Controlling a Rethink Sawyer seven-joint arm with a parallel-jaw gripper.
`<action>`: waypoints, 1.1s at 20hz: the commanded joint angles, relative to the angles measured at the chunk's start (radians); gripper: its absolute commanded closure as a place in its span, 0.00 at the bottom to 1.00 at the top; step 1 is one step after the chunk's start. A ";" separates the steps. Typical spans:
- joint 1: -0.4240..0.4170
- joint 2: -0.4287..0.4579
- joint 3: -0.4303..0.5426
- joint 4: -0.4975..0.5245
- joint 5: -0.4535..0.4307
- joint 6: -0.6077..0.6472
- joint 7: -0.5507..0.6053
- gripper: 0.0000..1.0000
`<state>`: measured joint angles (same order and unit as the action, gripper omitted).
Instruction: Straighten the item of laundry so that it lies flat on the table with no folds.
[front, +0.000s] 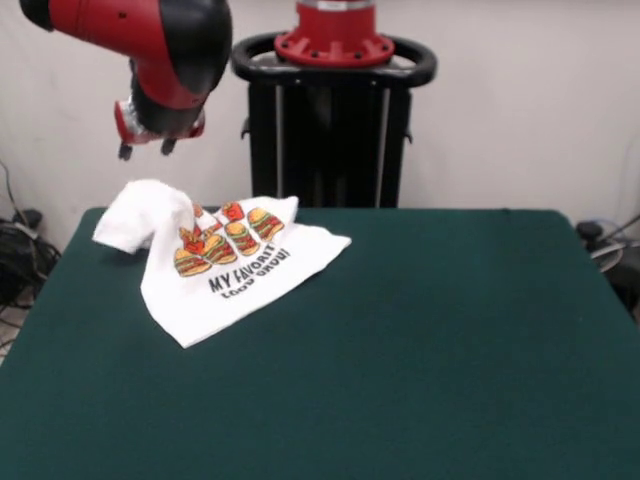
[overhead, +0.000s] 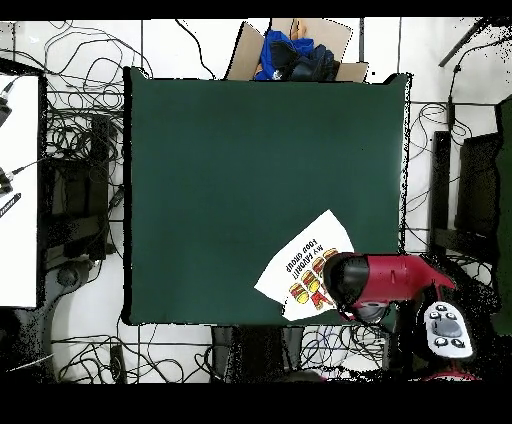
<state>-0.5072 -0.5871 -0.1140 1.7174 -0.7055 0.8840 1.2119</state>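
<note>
The gripper (front: 145, 151) hangs empty above the shirt (front: 222, 262), its short tips apart. The soft white shirt lies rumpled, one end bunched, near a corner of the counter (front: 430, 340), whose felt-like green top spreads bare beyond it.

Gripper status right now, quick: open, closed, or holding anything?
End effector: raised above the T-shirt, holding nothing; it is open.
</note>
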 joint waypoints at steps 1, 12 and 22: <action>-0.012 -0.004 0.169 0.046 0.046 -0.018 -0.084 0.00; -0.175 -0.148 0.353 0.215 0.109 -0.240 -0.132 0.00; -0.503 -0.118 0.759 0.397 0.175 -0.448 -0.151 0.00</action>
<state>-0.9428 -0.7370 0.3613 1.9866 -0.5750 0.4836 1.2117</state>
